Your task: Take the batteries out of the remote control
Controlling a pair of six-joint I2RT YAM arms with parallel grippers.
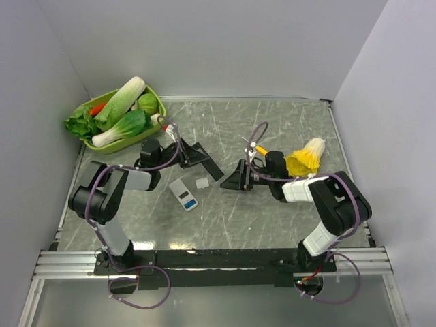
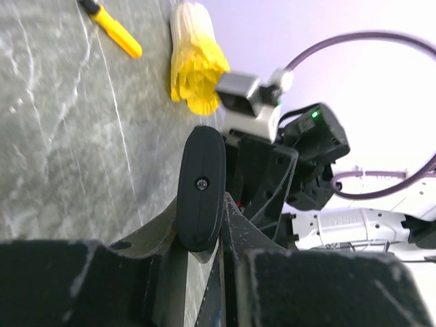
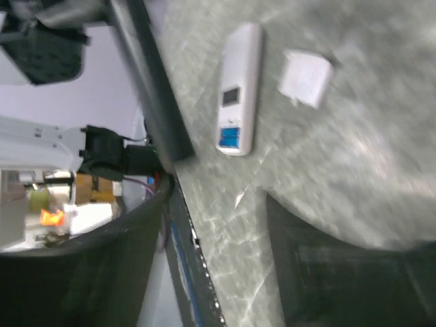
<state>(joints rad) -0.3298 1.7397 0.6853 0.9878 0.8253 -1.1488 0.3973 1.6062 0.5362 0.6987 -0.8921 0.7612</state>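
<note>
A white remote (image 1: 182,194) lies face down in the middle of the table with its battery bay uncovered, and a blue battery (image 3: 230,136) shows in the bay. Its white cover plate (image 1: 202,182) lies beside it, also seen in the right wrist view (image 3: 305,78). A yellow screwdriver (image 1: 260,149) lies on the table behind the right arm and shows in the left wrist view (image 2: 112,27). My left gripper (image 1: 193,155) is shut on a black remote (image 2: 201,187), holding it on edge. My right gripper (image 1: 238,178) is open and empty, right of the white remote (image 3: 238,88).
A green basket (image 1: 155,95) of toy vegetables stands at the back left. A yellow toy cabbage (image 1: 306,160) lies by the right arm and shows in the left wrist view (image 2: 194,65). Grey walls enclose the table on three sides.
</note>
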